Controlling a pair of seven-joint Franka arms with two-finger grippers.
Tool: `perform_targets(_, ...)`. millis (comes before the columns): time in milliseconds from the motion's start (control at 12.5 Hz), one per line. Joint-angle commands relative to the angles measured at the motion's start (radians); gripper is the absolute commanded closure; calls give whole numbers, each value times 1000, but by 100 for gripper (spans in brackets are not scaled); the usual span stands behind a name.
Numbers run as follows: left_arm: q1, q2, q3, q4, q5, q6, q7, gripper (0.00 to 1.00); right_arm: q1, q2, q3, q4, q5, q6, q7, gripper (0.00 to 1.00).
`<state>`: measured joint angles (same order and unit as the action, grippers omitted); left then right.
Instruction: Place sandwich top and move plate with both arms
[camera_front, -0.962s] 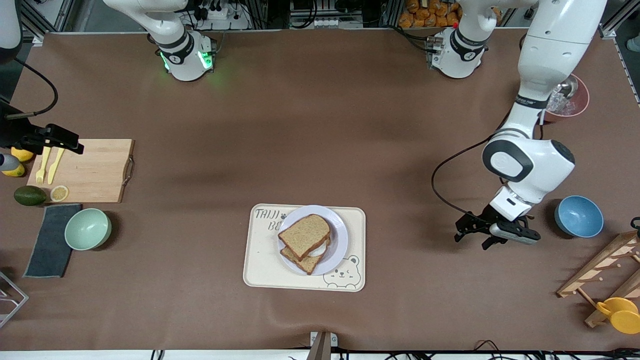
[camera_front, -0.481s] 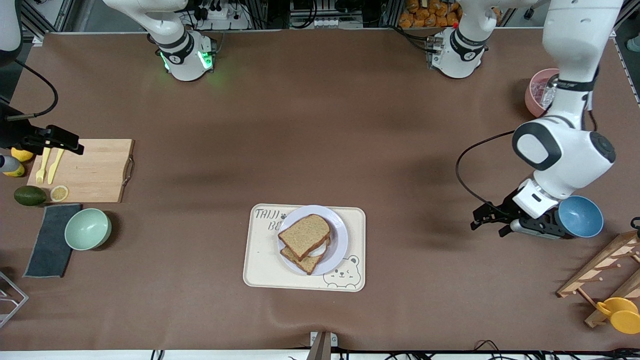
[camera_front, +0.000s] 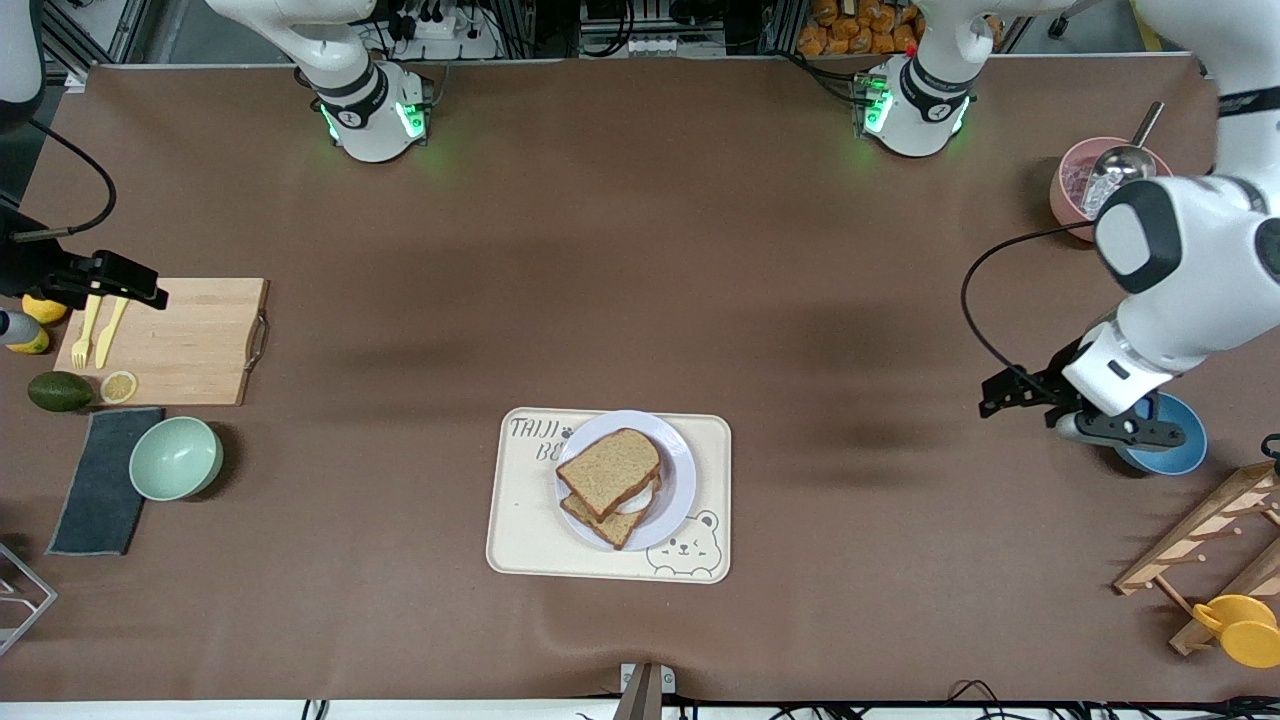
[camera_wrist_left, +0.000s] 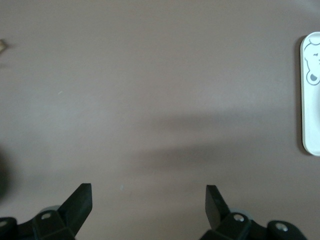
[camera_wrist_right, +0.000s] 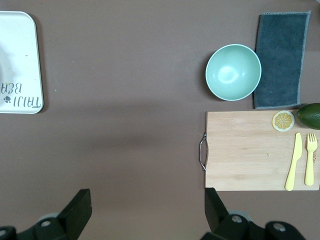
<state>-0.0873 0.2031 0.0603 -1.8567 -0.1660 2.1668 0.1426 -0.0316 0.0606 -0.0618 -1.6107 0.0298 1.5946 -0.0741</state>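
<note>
The sandwich top (camera_front: 610, 468), a bare brown bread slice, lies on an egg-topped slice on the pale round plate (camera_front: 680, 480). The plate rests on the cream bear-print tray (camera_front: 530, 540). My left gripper (camera_front: 1005, 392) hangs open and empty over the brown table between the tray and the blue bowl (camera_front: 1175, 455); in the left wrist view the left gripper (camera_wrist_left: 147, 200) shows bare mat between its fingers and the tray's edge (camera_wrist_left: 311, 100) to one side. My right gripper (camera_front: 125, 282) waits open and empty over the cutting board (camera_front: 180, 340); it (camera_wrist_right: 146, 207) appears in the right wrist view too.
On the board lie a yellow fork and knife (camera_wrist_right: 300, 160) and a lemon slice (camera_wrist_right: 283, 120). A mint bowl (camera_front: 176, 457), dark cloth (camera_front: 100, 480) and avocado (camera_front: 58, 391) sit beside it. At the left arm's end stand a pink bowl (camera_front: 1075, 185), wooden rack (camera_front: 1210, 535) and yellow cup (camera_front: 1245, 628).
The left arm has swung away from the tray toward its own end of the table, its gripper still open. The right arm, plate and sandwich have not moved.
</note>
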Motion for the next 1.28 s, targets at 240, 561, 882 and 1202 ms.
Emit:
perform_targets(240,-6,-179,-8,133,97,-397,-156,0,2,-4,-1,2,-16,-11,16,0)
perform_targets(561,-6,-185,-59,261,109,-547,-265,0,1,-2,-1,5,-13,-13,14,0)
perform_targets(882,36,-211,-152,275,215,-545,-180,0,-10,7,-3,5,-10,-13,2,0)
perform_targets(1202,95,-203,-226,301,188,-541,-180,0,-8,15,-1,5,-5,-13,1,0)
